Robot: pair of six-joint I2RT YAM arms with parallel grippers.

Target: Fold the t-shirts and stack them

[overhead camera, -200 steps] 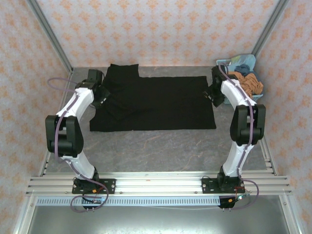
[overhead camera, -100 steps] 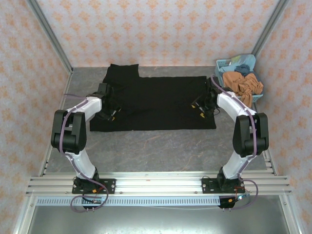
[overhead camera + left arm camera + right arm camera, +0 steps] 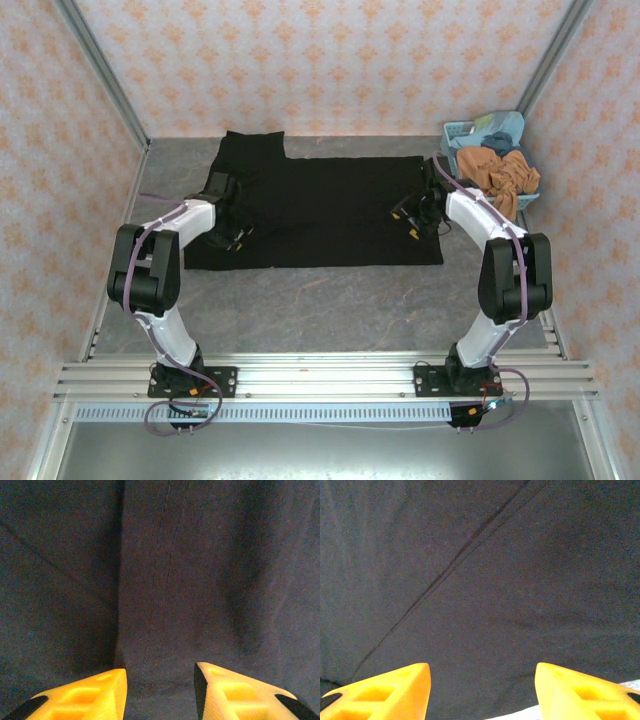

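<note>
A large black t-shirt lies spread flat on the grey table, plain side up, one sleeve sticking out at the far left. My left gripper is open low over the shirt's left part, near a fold; its yellow fingertips frame dark cloth. My right gripper is open over the shirt's right part, close to its edge; dark cloth with a seam fills the space ahead of its fingertips. Orange-brown and bluish t-shirts are piled in a basket.
The pale blue basket stands at the far right corner against the wall. Bare grey table runs between the shirt's near edge and the arm bases. Metal frame posts and patterned walls close in the sides and back.
A second ago both grippers were at the shirt's outer ends. Both have swung inward over the cloth. In the last half second the left gripper shifted slightly.
</note>
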